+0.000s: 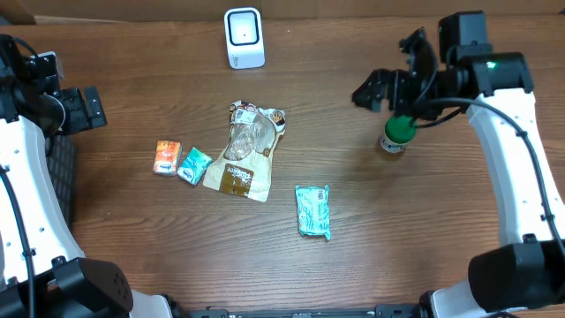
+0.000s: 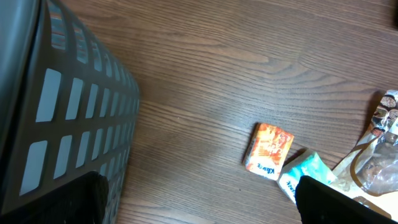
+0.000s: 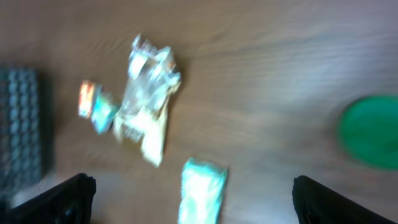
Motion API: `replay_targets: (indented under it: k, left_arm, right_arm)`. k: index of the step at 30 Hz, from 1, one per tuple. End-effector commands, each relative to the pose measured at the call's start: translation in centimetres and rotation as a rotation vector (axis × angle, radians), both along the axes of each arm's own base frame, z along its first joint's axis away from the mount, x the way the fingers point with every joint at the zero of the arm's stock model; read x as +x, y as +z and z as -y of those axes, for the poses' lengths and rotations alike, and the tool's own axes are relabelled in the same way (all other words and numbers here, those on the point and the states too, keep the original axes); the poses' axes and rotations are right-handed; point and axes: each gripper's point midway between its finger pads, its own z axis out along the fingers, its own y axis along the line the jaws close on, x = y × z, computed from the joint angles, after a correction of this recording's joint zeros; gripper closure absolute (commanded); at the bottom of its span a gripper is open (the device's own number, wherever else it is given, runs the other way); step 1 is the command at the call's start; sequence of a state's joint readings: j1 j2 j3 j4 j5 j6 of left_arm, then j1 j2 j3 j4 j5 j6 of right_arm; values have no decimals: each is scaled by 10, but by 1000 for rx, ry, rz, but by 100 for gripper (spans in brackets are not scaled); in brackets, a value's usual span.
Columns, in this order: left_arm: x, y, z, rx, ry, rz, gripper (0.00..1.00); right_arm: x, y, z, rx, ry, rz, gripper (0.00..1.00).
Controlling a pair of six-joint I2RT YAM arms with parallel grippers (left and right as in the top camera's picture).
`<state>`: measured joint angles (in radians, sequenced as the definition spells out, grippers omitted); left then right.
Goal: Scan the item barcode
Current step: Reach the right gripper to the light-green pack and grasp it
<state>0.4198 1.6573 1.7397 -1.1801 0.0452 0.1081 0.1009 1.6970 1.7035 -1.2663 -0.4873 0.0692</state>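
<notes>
The right pincer (image 1: 375, 91) hangs with its two fingers spread wide apart and nothing between them. Its own wrist view is smeared with blur, and there the dark fingers (image 3: 65, 200) sit at the two lower corners with wood and packets showing in the gap. Just beside the pincer, on its near-edge side, the green-capped bottle (image 1: 399, 132) stands upright on the bench (image 1: 397, 238), over toward the right edge. Whether a fingertip touches the cap cannot be told from above. The white scanner (image 1: 244, 37) stands at the far edge, near its middle, well apart from the bottle. Around the middle of the bench lies a clear-fronted bag (image 1: 245, 152) with a tan bottom. Toward the near edge from it, and apart from it, a teal pouch (image 1: 312, 210) lies flat. Just beside the bag's left side is a small teal packet (image 1: 194, 165), with an orange packet (image 1: 166, 157) just beside that again. The left pincer (image 1: 88, 106) is likewise spread wide and empty, held above the left edge of the bench. In its wrist view its fingers (image 2: 336, 202) stand at the lower corners, with the orange and teal packets showing between them. A dark basket (image 1: 60, 172) with a gridded wall stands at the left edge, close below this pincer.
</notes>
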Motion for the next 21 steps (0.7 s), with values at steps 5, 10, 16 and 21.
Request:
replay_targets:
  k: [5, 10, 16, 21]
  left_arm:
    - [0, -2, -2, 4, -5, -6, 0]
    - [0, -2, -2, 4, -5, -6, 0]
    - [0, -2, -2, 4, -5, -6, 0]
    - [0, -2, -2, 4, -5, -6, 0]
  right_arm:
    - [-58, -49, -68, -5, 194, -178, 61]
    - [-101, -102, -110, -60, 213, -293, 91]
    - [-144, -140, -141, -134, 215, -355, 94]
    - [-188, -174, -155, -222, 248, -456, 94]
